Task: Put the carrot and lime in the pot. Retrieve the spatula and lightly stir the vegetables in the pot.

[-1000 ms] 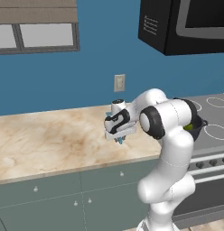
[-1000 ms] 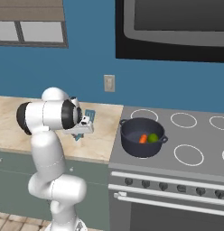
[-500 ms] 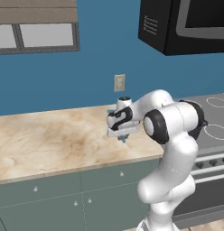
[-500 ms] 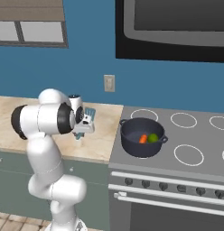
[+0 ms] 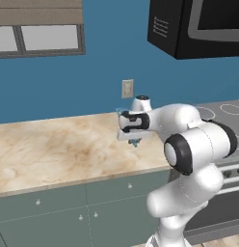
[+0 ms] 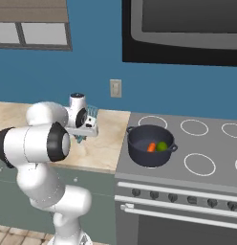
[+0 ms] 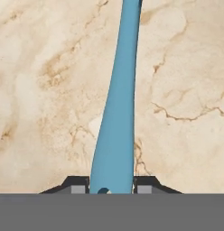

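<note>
We hold the light blue slotted spatula [image 7: 116, 113] by its thin handle, our two-finger gripper [image 7: 112, 186] clamped on it above the marbled beige counter [image 5: 54, 149]. The stubby orange carrot [image 6: 151, 147] and round green lime [image 6: 161, 146] lie in the dark grey-blue pot [image 6: 150, 146], apparently touching, so stirring comes next.

You have the squat round dark grey-blue pot [image 6: 150, 152] with two small loop handles standing upright on the near left burner. Inside it, the stubby orange carrot [image 6: 151, 147] lies just left of the small round green lime [image 6: 162, 146], the two about touching. The light blue slotted spatula [image 7: 116, 117] hangs above the marbled surface left of the pot (its slotted head [image 6: 92, 113] shows past the wrist).
</note>
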